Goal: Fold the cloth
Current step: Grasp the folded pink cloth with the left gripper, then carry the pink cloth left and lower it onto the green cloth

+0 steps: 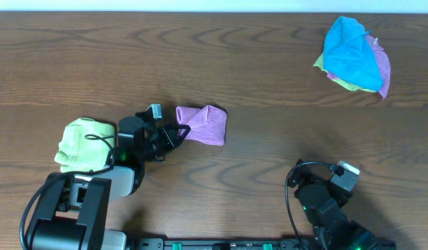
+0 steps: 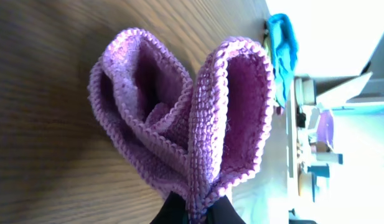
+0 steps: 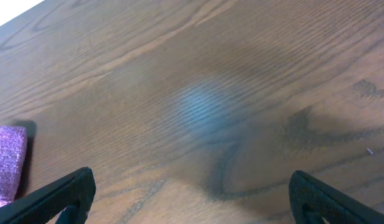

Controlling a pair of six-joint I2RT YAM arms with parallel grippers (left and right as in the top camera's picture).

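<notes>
While your left gripper [image 1: 180, 132] is closed on the cloth [image 1: 203, 125], you have that cloth as a small folded bundle near the middle of the table [image 1: 214, 76], just right of the gripper. From overhead, the bundle runs from the fingertips out to the right, its far end squared off and lying on the wood. You cannot tell from these views whether the pinched end is lifted off the wood.

Your left wrist view shows the dark fingers [image 2: 220, 211] at the bottom edge of the frame, clamped narrow on several gathered edges of the cloth. Above the pinch the layers open into two rounded loops, their stitched borders facing the camera.

Your right gripper [image 3: 192, 202] holds nothing. Its fingers [image 3: 61, 196] are spread wide, one at each lower corner of the right wrist view, with bare wood between them. It sits near the front edge on the right, well apart from the cloth, and only a sliver of purple shows at the left edge of that view.

A green cloth [image 1: 82, 142] lies bunched just left of your left arm. A blue cloth [image 1: 351, 52] sits at the far right corner, on top of other coloured fabric.
</notes>
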